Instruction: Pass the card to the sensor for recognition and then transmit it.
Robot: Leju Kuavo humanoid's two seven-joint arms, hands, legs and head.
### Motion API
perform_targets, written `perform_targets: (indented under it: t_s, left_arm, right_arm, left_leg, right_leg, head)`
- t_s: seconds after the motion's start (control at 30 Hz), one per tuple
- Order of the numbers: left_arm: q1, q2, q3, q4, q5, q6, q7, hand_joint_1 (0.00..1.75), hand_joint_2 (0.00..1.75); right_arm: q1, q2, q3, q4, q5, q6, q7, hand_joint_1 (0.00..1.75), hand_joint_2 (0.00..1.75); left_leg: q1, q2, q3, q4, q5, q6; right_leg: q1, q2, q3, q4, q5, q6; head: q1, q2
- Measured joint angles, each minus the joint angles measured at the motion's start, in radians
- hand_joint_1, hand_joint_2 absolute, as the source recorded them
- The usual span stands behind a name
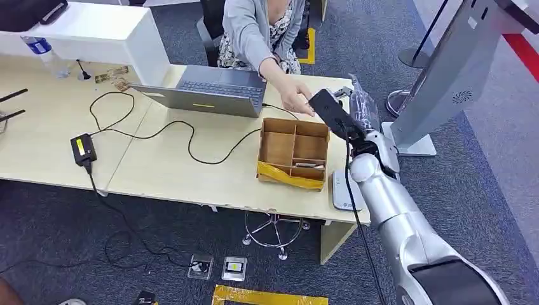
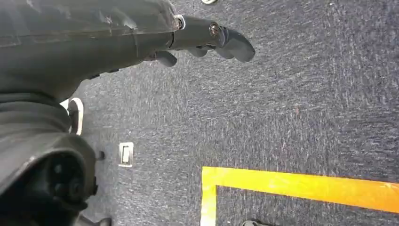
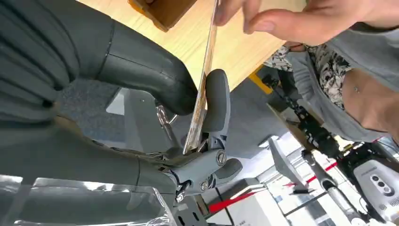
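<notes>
A thin, pale card [image 3: 202, 94] stands edge-on in the right wrist view, pinched between the thick thumb [image 3: 150, 75] and a darker finger [image 3: 216, 103] of my right hand [image 3: 188, 155]. A person's hand [image 3: 301, 21] is beside the card's far end. In the head view my right hand [image 1: 357, 108] reaches over the table's far right corner and meets that person's hand [image 1: 293, 98]. A white flat device [image 1: 343, 187] lies at the table's right edge beside my forearm. My left hand [image 2: 207, 40] hangs over the carpet and holds nothing.
A divided wooden box [image 1: 293, 152] with yellow tape sits just left of my right arm. An open laptop [image 1: 210, 89], a black cable and a black adapter [image 1: 83, 149] lie on the table [image 1: 159, 171]. A grey kiosk [image 1: 445, 76] stands to the right.
</notes>
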Motion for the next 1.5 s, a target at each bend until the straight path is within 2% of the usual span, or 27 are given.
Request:
perform_targets:
  t_s: [0.37, 0.5, 0.63, 0.7, 0.9, 1.33, 1.5]
  left_arm:
    - [0.000, -0.008, 0.000, 0.000, 0.008, 0.007, 0.000, 0.00, 0.00]
    - [0.001, -0.010, 0.000, 0.000, 0.017, 0.008, 0.000, 0.00, 0.00]
    - [0.005, -0.010, 0.000, 0.000, 0.024, 0.006, 0.021, 0.00, 0.00]
    - [0.007, -0.010, 0.000, 0.000, 0.027, 0.006, 0.032, 0.00, 0.00]
    - [0.008, -0.009, 0.001, 0.000, 0.034, 0.004, 0.056, 0.00, 0.00]
    - [0.007, -0.010, 0.002, 0.000, 0.020, 0.006, 0.072, 0.00, 0.00]
    - [0.007, -0.010, 0.002, 0.000, 0.020, 0.006, 0.072, 0.00, 0.00]
  right_arm:
    - [0.000, -0.015, 0.007, -0.007, -0.034, -0.019, 0.021, 1.75, 1.75]
    - [0.025, -0.061, 0.017, -0.007, -0.031, -0.028, 0.031, 1.75, 1.75]
    - [0.074, -0.125, 0.017, -0.003, -0.079, 0.021, 0.033, 1.75, 1.75]
    - [0.101, -0.158, 0.017, -0.003, -0.078, 0.021, 0.024, 1.75, 1.75]
    - [0.140, -0.203, 0.017, -0.003, -0.077, 0.032, 0.024, 1.75, 1.75]
    - [0.183, -0.208, 0.033, 0.006, -0.077, 0.041, -0.026, 1.75, 1.75]
    - [0.183, -0.208, 0.034, 0.006, -0.077, 0.041, -0.026, 1.75, 1.75]
  left_leg:
    - [0.000, 0.000, 0.001, 0.000, 0.000, 0.000]
    - [0.000, 0.000, 0.000, 0.000, 0.000, 0.000]
    - [0.000, 0.000, 0.000, 0.000, 0.000, 0.000]
    - [0.000, 0.000, 0.000, 0.000, -0.001, 0.000]
    - [0.000, 0.002, 0.001, 0.000, -0.002, -0.001]
    - [0.000, 0.003, 0.000, 0.000, -0.002, -0.001]
    - [0.000, 0.003, 0.000, 0.000, -0.002, -0.001]
  right_leg:
    - [0.000, 0.000, -0.001, 0.000, 0.000, 0.000]
    - [0.000, -0.001, 0.000, -0.001, 0.000, 0.000]
    - [0.000, 0.000, 0.000, -0.001, 0.000, 0.000]
    - [-0.001, 0.000, 0.000, -0.001, 0.000, 0.000]
    - [0.000, 0.002, -0.001, -0.001, 0.000, 0.000]
    - [0.000, 0.002, 0.000, -0.001, 0.000, 0.000]
    - [0.000, 0.002, 0.000, -0.001, 0.000, 0.000]
  head:
    - [0.000, 0.000]
    - [0.000, 0.000]
    - [0.000, 0.000]
    - [0.000, 0.000]
    - [0.000, 0.000]
    - [0.000, 0.000]
    - [0.000, 0.000]
